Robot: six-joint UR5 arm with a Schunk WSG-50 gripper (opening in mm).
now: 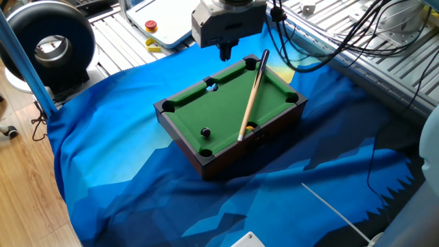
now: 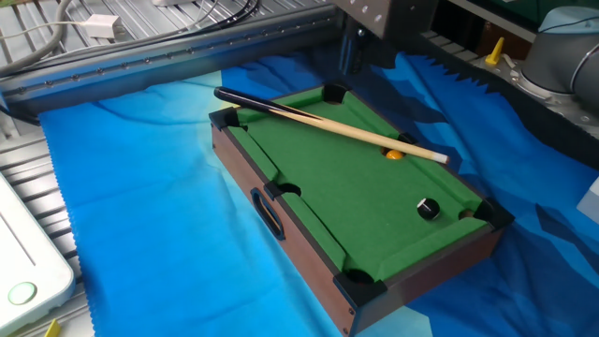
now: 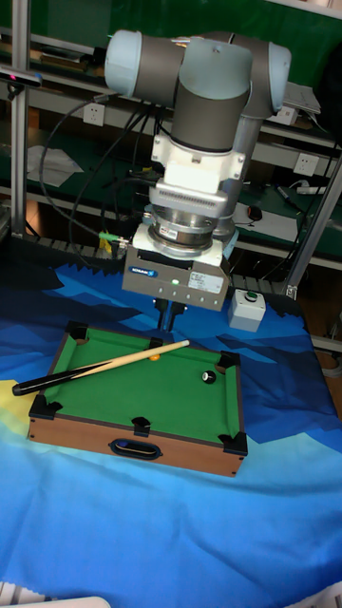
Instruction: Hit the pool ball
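My gripper [image 1: 225, 52] hangs above the miniature pool table [image 2: 281, 227], fingers drawn together into a single dark stub and holding nothing. It is poised high over the felt, which I judge leaves room to come down onto the cue.

The cue [image 1: 252, 96] lies diagonally across the green felt, its dark butt overhanging the rail at one corner and its pale tip resting near the orange-yellow ball [image 2: 395, 154], the two touching or nearly so. Lying flat and propped on the rail, the butt end is the part most open to a grasp from above.

The pool ball [image 2: 428, 208], small, black and glossy, sits alone on the felt close to a corner pocket [image 2: 467, 214], well apart from the cue tip and from the other ball. In the tall fixed view it shows to the right of the cue tip [image 3: 208, 378], with bare felt between them. That gap means the cue as it lies is not lined up on the black ball; I judge it would have to be picked up and swung round before any strike.

Blue cloth shows through a pocket on the far side. Blue cloth [image 1: 123, 171] covers the bench beneath the table.
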